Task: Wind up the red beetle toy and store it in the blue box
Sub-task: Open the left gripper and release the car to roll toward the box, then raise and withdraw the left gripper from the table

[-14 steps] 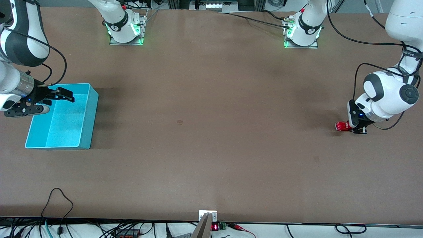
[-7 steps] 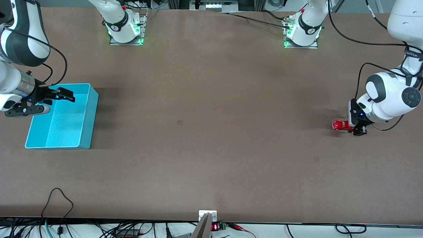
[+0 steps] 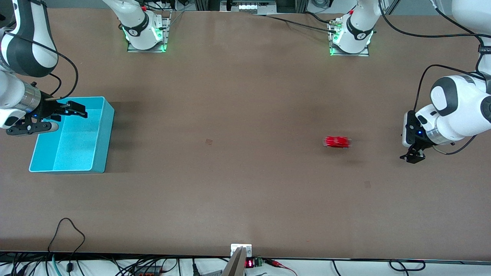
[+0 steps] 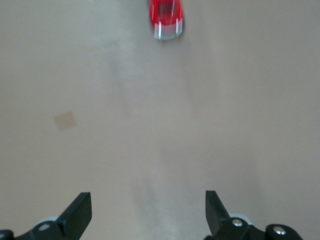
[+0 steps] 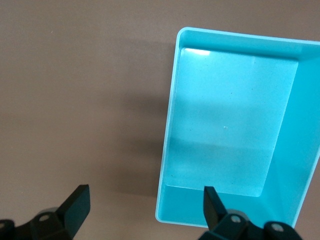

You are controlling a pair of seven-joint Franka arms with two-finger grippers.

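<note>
The red beetle toy (image 3: 336, 142) stands free on the bare table, blurred, between the table's middle and the left arm's end. It also shows in the left wrist view (image 4: 166, 17), well ahead of the fingers. My left gripper (image 3: 412, 157) is open and empty well above the table near that end; its wrist view shows only table between the fingers (image 4: 148, 215). The blue box (image 3: 76, 142) stands empty at the right arm's end. My right gripper (image 3: 69, 119) hangs open and empty over the box's edge farthest from the front camera (image 5: 145, 212), one finger over the box (image 5: 225, 135).
The brown table (image 3: 230, 172) carries nothing else. Both arm bases (image 3: 144, 32) stand along the edge farthest from the front camera. Cables and a small fixture (image 3: 241, 253) lie along the nearest edge.
The left gripper opened, let go of the red toy and drew back and up. The toy has run across the table toward the right arm's end. The right arm has not moved.
</note>
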